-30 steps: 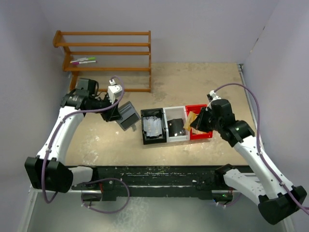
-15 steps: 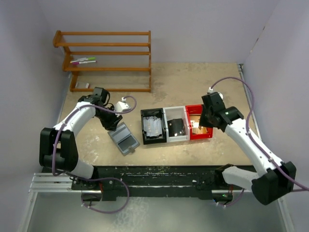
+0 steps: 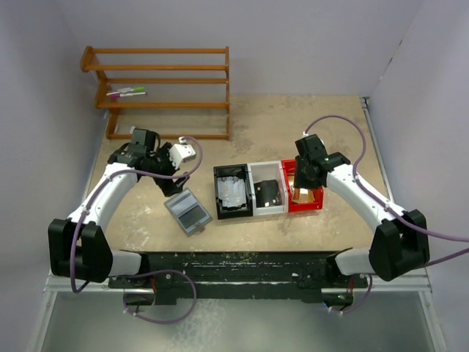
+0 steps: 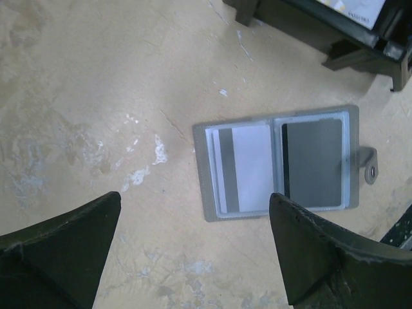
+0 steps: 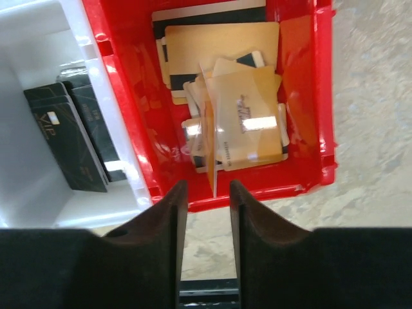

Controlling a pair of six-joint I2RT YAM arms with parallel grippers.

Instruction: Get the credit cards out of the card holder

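The blue-grey card holder (image 4: 277, 161) lies open and flat on the table, left of the bins (image 3: 188, 213). Its left pocket shows a pale card with a grey stripe (image 4: 248, 168); its right side is a dark grey panel (image 4: 313, 161). My left gripper (image 4: 194, 198) hangs above it, open wide and empty (image 3: 170, 178). My right gripper (image 5: 207, 187) is open over the red bin's near rim (image 3: 301, 185). A tan-gold credit card (image 5: 210, 151) stands on edge in the gap, loose, above more tan-gold cards (image 5: 248, 119) in the bin.
Three bins stand in a row: black (image 3: 220, 176) with silvery cards, white (image 5: 38, 58) with black cards (image 5: 64, 135), and red (image 5: 302, 177). A wooden rack (image 3: 165, 81) with markers (image 3: 126, 92) is at the back left.
My left gripper set the holder down on the table, opened wide and drew back from it. My right gripper carried the tan-gold card over the red bin and opened.
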